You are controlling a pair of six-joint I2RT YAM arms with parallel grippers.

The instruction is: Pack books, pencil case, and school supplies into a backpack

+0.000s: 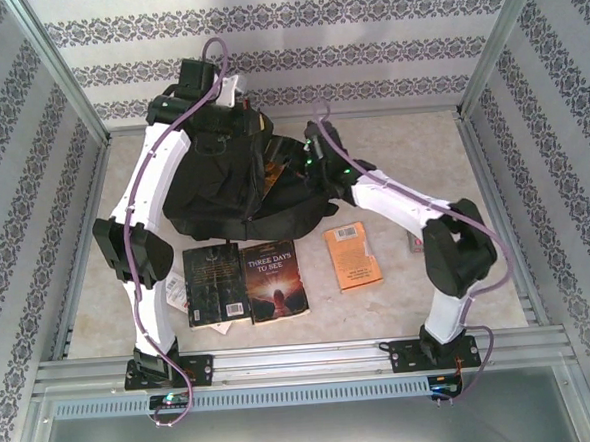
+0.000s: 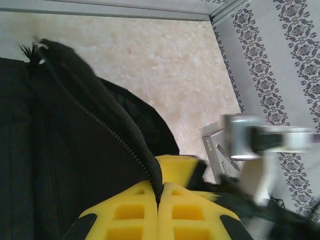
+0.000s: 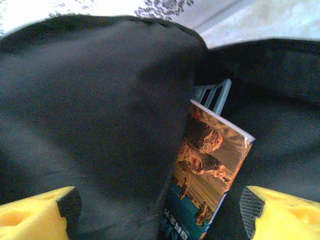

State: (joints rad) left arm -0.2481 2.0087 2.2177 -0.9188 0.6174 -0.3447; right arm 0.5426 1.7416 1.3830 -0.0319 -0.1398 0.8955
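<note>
The black backpack lies at the table's middle back, its mouth facing right. My left gripper is shut on the backpack's zip edge and holds it up. My right gripper is open at the mouth, its fingers either side of a blue-and-orange book that stands loose inside the backpack. Three books lie in front: a black one, "Three Days to See" and an orange one. The pencil case is out of view.
A small grey box lies beside the right arm's elbow. White and pink scraps poke out from under the black book. A grey-blue slatted thing sits behind the book in the bag. Patterned walls enclose the table.
</note>
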